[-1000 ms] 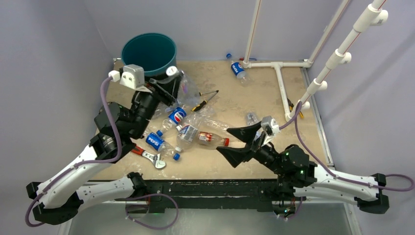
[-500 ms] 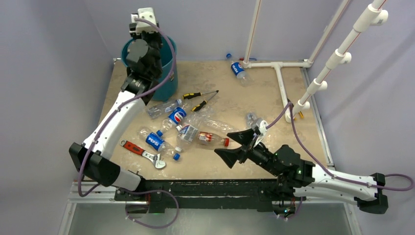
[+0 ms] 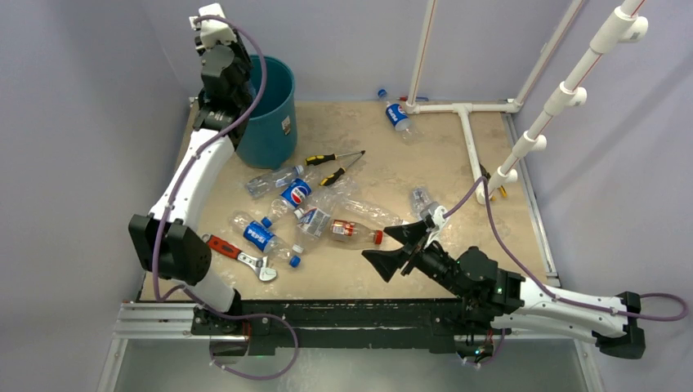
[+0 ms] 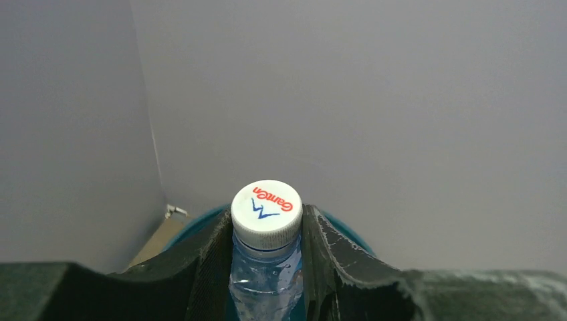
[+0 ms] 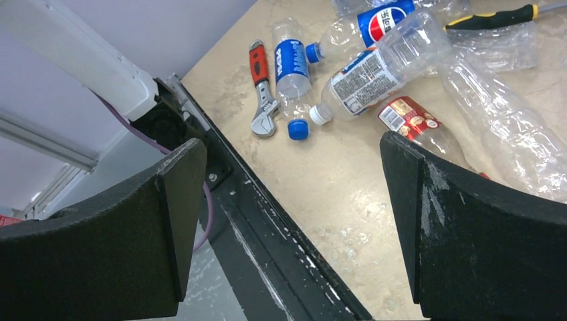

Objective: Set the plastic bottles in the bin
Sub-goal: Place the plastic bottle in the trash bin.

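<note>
My left gripper [image 4: 267,214] is shut on the neck of a clear bottle with a white Ganten cap [image 4: 267,208], held over the near rim of the teal bin [image 4: 344,229]. In the top view the left arm's wrist [image 3: 221,65] is raised at the left rim of the bin [image 3: 274,110], hiding its jaws. Several plastic bottles lie mid-table: two Pepsi ones [image 3: 260,236] [image 3: 295,193], a white-labelled one [image 3: 315,220], a red-labelled one [image 3: 351,231]. My right gripper [image 3: 377,247] hovers open and empty right of the red-labelled bottle [image 5: 413,120].
Two yellow-and-black screwdrivers [image 3: 335,157] lie right of the bin. A red-handled wrench [image 3: 242,255] rests near the front left edge. Another Pepsi bottle [image 3: 398,117] sits by the white pipe frame [image 3: 467,135] at the back right. The blue cap [image 5: 298,130] beside the wrench [image 5: 262,87] is on a Pepsi bottle.
The left arm, already holding the bottle, swung to the bin and then shifted left. The right gripper crept lower, staying open.
</note>
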Action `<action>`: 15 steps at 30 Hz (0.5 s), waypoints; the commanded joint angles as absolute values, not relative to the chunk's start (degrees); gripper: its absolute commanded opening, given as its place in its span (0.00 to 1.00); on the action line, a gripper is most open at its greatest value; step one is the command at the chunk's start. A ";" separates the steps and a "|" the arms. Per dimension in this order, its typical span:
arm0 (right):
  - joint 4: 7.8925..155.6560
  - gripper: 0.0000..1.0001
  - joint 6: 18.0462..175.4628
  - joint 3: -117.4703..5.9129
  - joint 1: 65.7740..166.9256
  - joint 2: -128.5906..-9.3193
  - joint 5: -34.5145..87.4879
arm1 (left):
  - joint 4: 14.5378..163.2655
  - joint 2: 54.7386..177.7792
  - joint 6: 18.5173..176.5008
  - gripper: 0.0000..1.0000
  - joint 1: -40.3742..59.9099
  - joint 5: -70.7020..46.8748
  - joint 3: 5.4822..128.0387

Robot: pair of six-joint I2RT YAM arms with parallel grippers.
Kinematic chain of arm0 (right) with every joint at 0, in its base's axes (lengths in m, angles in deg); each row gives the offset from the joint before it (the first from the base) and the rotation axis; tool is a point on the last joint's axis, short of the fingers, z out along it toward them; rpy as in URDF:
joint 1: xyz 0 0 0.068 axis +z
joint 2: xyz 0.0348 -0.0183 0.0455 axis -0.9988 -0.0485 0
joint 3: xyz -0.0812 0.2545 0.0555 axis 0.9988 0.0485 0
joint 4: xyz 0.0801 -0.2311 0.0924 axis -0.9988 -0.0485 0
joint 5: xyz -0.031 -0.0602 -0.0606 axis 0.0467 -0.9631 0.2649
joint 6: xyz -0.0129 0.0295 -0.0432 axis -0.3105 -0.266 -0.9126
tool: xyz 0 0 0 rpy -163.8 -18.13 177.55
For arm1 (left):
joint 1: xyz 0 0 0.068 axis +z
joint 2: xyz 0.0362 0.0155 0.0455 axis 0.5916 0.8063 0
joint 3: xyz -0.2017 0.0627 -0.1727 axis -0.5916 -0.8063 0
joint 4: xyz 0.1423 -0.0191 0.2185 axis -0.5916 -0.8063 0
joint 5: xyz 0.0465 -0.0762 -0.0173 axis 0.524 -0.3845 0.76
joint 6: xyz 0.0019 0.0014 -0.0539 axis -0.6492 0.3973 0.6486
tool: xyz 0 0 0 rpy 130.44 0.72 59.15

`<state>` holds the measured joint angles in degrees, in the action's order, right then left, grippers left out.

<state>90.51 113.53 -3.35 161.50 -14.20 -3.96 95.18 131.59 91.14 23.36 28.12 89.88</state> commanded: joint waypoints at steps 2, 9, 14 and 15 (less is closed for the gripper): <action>88.79 0.99 114.65 -5.52 161.49 -16.61 -6.28 | 91.27 134.98 97.71 0.00 24.84 26.84 87.86; 87.97 0.99 114.91 -6.46 161.54 -17.41 -7.01 | 91.68 132.46 98.50 0.81 24.93 25.19 85.54; 87.84 0.99 114.70 -7.72 161.55 -18.57 -7.89 | 90.27 129.45 100.19 0.97 24.85 25.26 86.69; 87.78 0.99 115.02 -7.93 161.50 -18.62 -8.28 | 89.46 128.52 101.34 0.97 24.84 25.08 87.11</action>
<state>87.34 114.47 -4.48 161.50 -18.14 -6.17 88.78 134.50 97.96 24.63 25.91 84.74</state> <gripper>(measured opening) 0.987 0.962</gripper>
